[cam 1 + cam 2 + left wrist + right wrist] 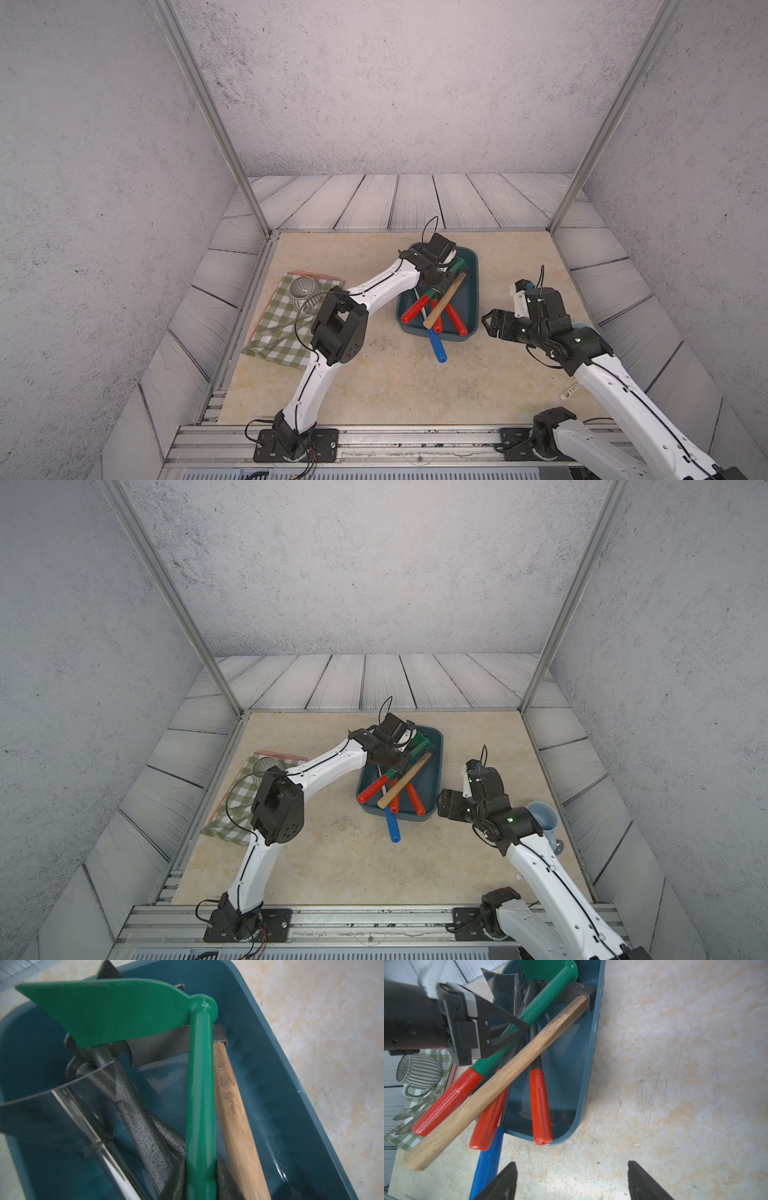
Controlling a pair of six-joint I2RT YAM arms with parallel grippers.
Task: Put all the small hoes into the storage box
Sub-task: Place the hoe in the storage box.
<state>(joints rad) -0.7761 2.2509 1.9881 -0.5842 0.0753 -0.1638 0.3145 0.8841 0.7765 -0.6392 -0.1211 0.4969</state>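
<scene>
Left gripper clamps the hoe beside four other tools overhanging the 6 o'clock rim of the box; right gripper hangs spread wide over bare table.

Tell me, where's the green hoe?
In a top view, the green hoe rests in the storage box beside the wooden handle, gripped by the left fingers.
</scene>
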